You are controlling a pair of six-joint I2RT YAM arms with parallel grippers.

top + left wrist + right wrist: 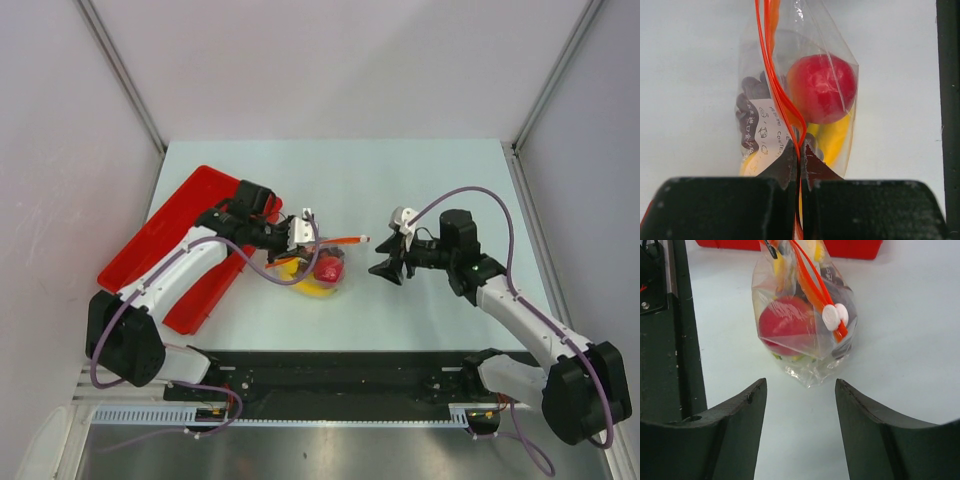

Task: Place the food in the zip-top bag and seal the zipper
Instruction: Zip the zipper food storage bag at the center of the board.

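Note:
The zip-top bag [318, 272] stands on the table with the food inside. In the left wrist view I see a red round fruit [822, 89], dark grapes [751, 95] and a yellow banana [832, 137] through the plastic. My left gripper [800, 150] is shut on the red-orange zipper [771, 75] at the bag's left end. A white slider [835, 316] sits at the zipper's other end, facing my right gripper [801, 382]. That gripper is open and empty, a short way right of the bag [805, 365] and apart from it.
A red tray [170, 225] lies at the left, under the left arm, and its edge [855, 247] shows behind the bag. White walls close in the table on three sides.

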